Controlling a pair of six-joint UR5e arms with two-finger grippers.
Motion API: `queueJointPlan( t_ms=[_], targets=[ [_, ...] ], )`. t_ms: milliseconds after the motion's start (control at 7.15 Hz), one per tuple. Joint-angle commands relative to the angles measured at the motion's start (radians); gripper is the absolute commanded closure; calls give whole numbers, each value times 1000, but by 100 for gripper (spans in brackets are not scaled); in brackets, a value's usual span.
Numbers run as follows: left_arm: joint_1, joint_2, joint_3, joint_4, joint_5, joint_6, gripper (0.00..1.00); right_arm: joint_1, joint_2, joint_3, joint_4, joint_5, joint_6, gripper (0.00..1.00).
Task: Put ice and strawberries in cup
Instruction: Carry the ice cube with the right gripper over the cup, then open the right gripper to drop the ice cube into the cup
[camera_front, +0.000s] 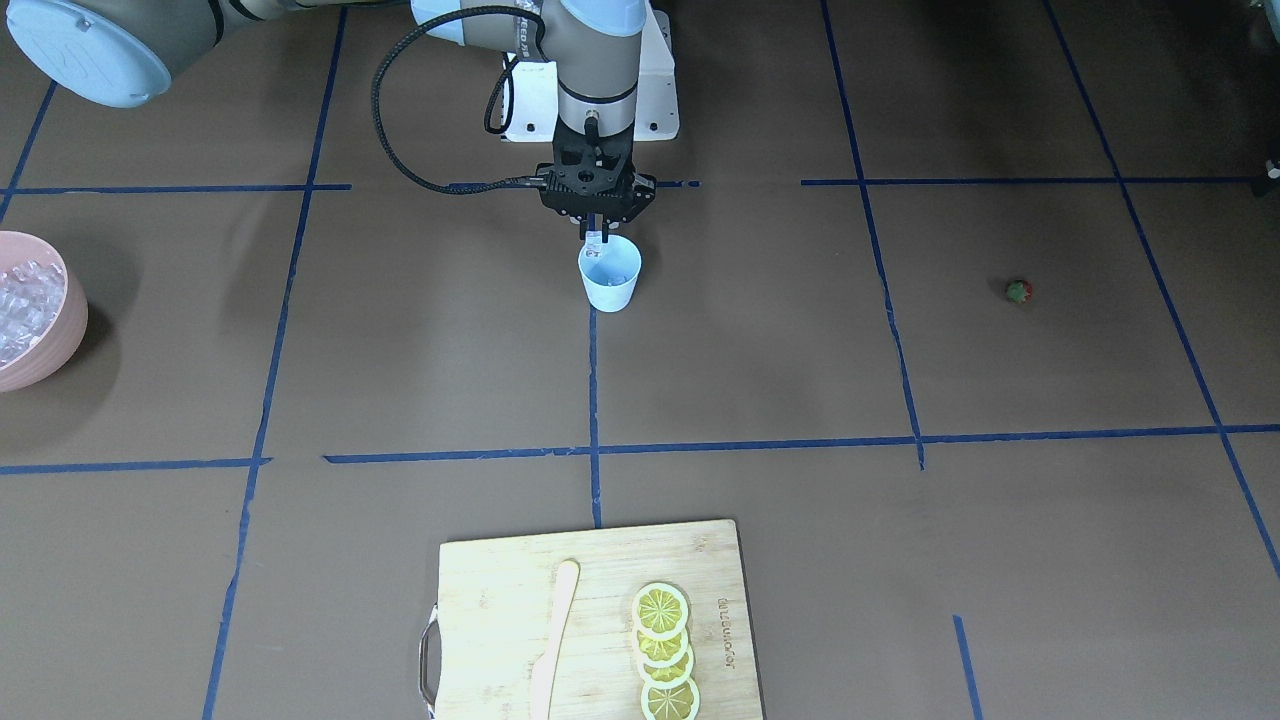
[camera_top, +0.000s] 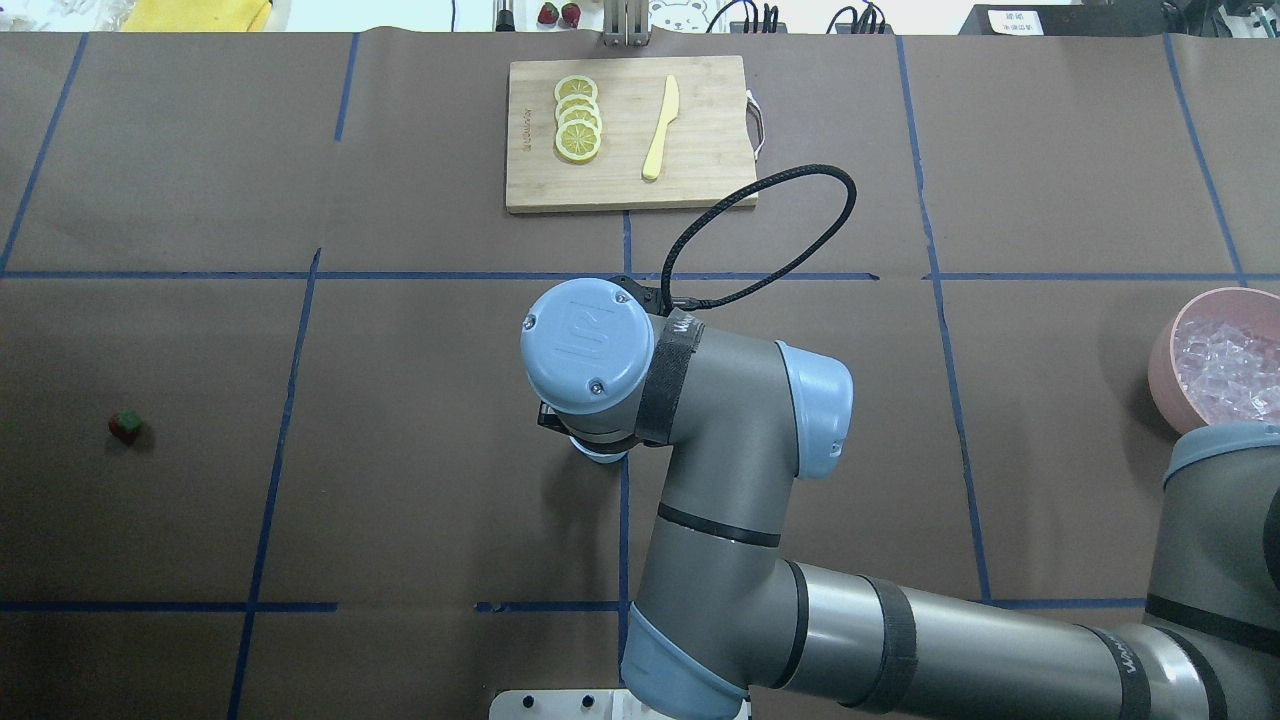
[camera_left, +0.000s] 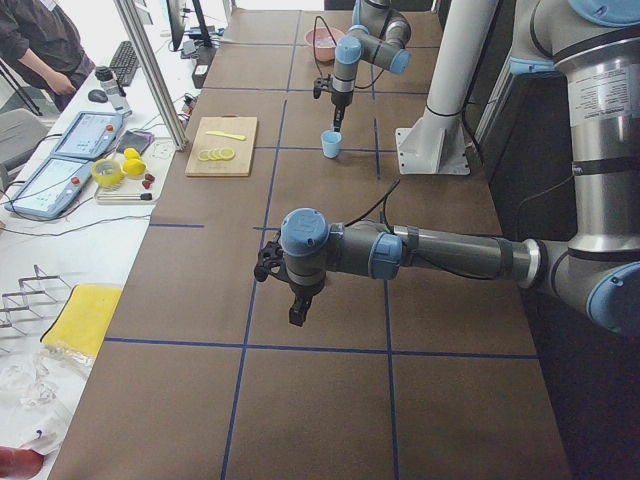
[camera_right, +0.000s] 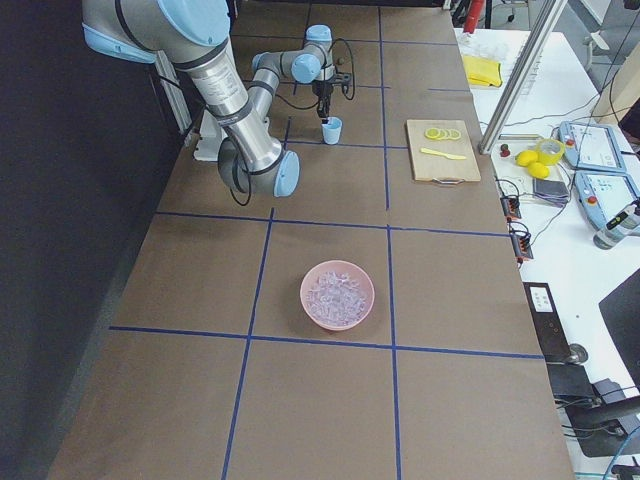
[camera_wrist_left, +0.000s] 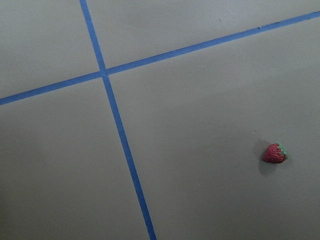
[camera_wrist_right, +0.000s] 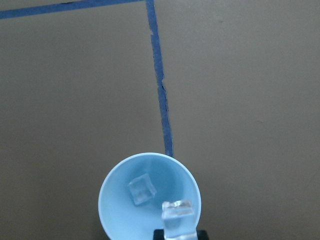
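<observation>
Pale-blue cup (camera_front: 610, 278) stands near the middle of the bench, closer to the robot's edge, in the front-facing view. The right gripper (camera_front: 597, 236) hangs just above its rim, pinching one clear cube (camera_front: 594, 240) in a narrow grip. A pink bowl (camera_front: 62, 348) full of ice (camera_front: 22, 300) sits at the bench end on the robot's right. The strawberry (camera_front: 1018, 291) lies alone toward the opposite end, well apart from the cup. A wooden board (camera_front: 490, 600) at the operators' edge carries lemon slices (camera_front: 663, 650) and a knife (camera_front: 555, 640).

From overhead, the right arm covers the cup almost fully; only a sliver of it shows below the wrist.

From the left end, the left gripper (camera_left: 297, 312) points down above the bench. I cannot tell if it is wide or narrow.

From the right end, the bowl is near and the cup is far, under the right gripper.

The left wrist view shows the strawberry on the brown surface, well away from the crossing of blue tape (camera_wrist_left: 107, 95).

The right wrist view shows the held cube over the inside of the cup, close to the rim. Another cube (camera_wrist_right: 141, 189) lies on the cup's bottom, and it seems to be the only one there.
</observation>
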Motion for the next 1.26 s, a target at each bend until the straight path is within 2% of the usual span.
queueJointPlan(
  t_ms=[0, 280, 559, 979, 1119],
  targets=[
    [-1, 0, 0, -2, 0, 0, 0, -1, 2, -1, 3, -1, -1, 1],
    [1, 0, 0, -2, 0, 0, 0, 14, 2, 4, 5, 3, -5, 1],
    [1, 0, 0, -2, 0, 0, 0, 130, -60, 27, 6, 107, -118, 1],
    [-1, 0, 1, 0, 0, 0, 0, 359, -307, 142, 35, 238, -541, 1],
    [-1, 0, 0, 0, 0, 0, 0, 442, -444, 177, 121, 305, -665, 1]
  ],
)
